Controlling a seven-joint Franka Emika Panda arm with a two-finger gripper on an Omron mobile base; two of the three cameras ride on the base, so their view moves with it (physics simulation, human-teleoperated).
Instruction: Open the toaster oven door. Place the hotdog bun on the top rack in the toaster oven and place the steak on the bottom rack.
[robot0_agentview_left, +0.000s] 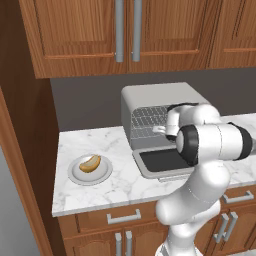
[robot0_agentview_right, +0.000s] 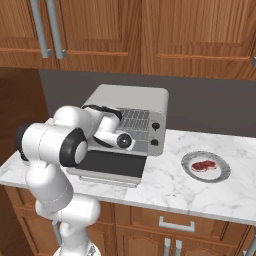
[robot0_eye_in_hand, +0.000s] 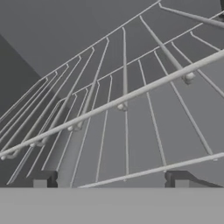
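Observation:
The toaster oven (robot0_agentview_left: 159, 97) (robot0_agentview_right: 131, 97) stands on the counter with its door (robot0_agentview_left: 163, 160) (robot0_agentview_right: 113, 164) swung down flat in front. Silver wire racks (robot0_agentview_left: 148, 118) (robot0_agentview_right: 135, 120) show inside. My gripper (robot0_agentview_left: 158, 129) (robot0_eye_in_hand: 110, 180) is at the oven mouth, just above the door, pointing in at a wire rack (robot0_eye_in_hand: 124, 105); which rack it is I cannot tell. Its fingertips (robot0_eye_in_hand: 41, 179) stand wide apart, open, with nothing between them. The hotdog bun (robot0_agentview_left: 90, 163) lies on a plate (robot0_agentview_left: 76, 175) left of the oven. The steak (robot0_agentview_right: 204, 165) lies on a plate (robot0_agentview_right: 223, 172) to the right.
Wooden wall cabinets (robot0_agentview_left: 125, 35) hang above the oven. The marble counter (robot0_agentview_left: 125, 187) ends at a tall wood panel (robot0_agentview_left: 20, 125) on the left. My own arm (robot0_agentview_left: 215, 142) crosses in front of the oven's right side.

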